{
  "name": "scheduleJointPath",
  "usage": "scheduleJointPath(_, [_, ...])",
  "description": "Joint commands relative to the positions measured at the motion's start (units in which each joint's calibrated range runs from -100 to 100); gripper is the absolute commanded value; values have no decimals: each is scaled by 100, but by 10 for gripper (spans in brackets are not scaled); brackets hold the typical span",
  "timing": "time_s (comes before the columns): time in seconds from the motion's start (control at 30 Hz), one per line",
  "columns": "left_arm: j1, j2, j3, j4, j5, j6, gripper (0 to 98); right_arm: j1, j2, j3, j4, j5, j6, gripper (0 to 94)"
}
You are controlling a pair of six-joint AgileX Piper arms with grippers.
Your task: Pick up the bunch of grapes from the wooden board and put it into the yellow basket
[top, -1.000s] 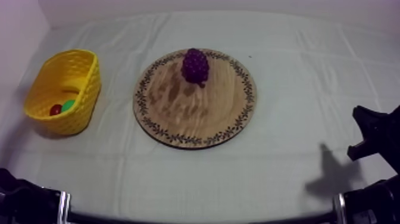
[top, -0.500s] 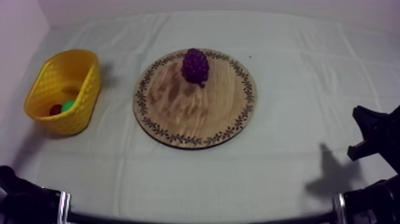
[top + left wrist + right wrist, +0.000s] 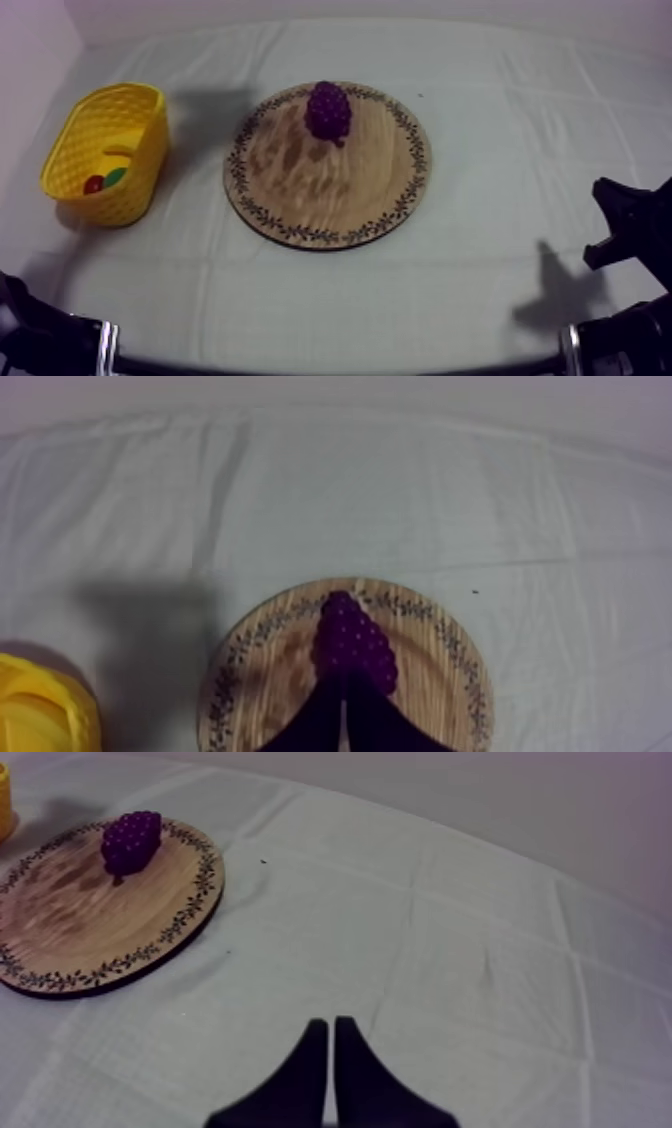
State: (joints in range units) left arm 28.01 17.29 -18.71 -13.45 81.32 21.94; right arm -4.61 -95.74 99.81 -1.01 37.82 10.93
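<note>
The purple bunch of grapes (image 3: 328, 110) sits upright on the far part of the round wooden board (image 3: 330, 190) in the middle of the table. At the left stands the yellow basket (image 3: 140, 150). In the left wrist view my left gripper (image 3: 343, 688) is shut on nothing, its fingers forming a narrow wedge that points at the near side of the grapes (image 3: 352, 638) from above the board (image 3: 450, 666). My right gripper (image 3: 330, 1037) is shut too, over bare cloth well to the right of the board (image 3: 90, 922) and grapes (image 3: 130, 840). It rests low at the table's right edge (image 3: 622, 232).
Inside the basket lie a small red fruit (image 3: 93, 184) and a green piece (image 3: 115, 176). A dark shadow falls on the cloth (image 3: 205, 105) between basket and board. The basket's rim (image 3: 40, 711) lies left of the board. My left arm (image 3: 40, 340) fills the lower left edge.
The basket has not moved. A shadow has spread over the cloth between basket and board. My left arm's black shape has sunk lower; the right arm is still.
</note>
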Motion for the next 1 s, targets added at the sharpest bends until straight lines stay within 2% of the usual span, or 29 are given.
scheduleJointPath(0.0, [22, 125, -2, 7, -22, 20, 0, 2, -1, -3, 1, 0, -1, 4])
scheduleJointPath(0.1, [63, 263, -43, 12, -41, 23, 6, 2, -1, -3, 1, 0, 0, 4])
scheduleJointPath(0.17, [87, 331, -72, 4, -43, 50, 63, 2, -1, -3, 1, 0, 2, 4])
scheduleJointPath(0.23, [100, 379, -97, -2, -30, 112, 178, 2, -1, -3, 1, 0, 3, 4])
scheduleJointPath(0.4, [115, 472, -169, 65, 157, 209, 589, 2, -1, -3, 1, 0, 1, 4])
scheduleJointPath(0.5, [118, 535, -251, 119, 351, 264, 737, 2, -1, -3, 1, 0, 0, 4])
scheduleJointPath(0.7, [150, 731, -415, 175, 653, 434, 887, 2, -1, -3, 1, 0, 0, 4])
scheduleJointPath(0.97, [173, 1228, -580, 245, 775, 517, 945, 2, -1, -3, 1, 0, 1, 4])
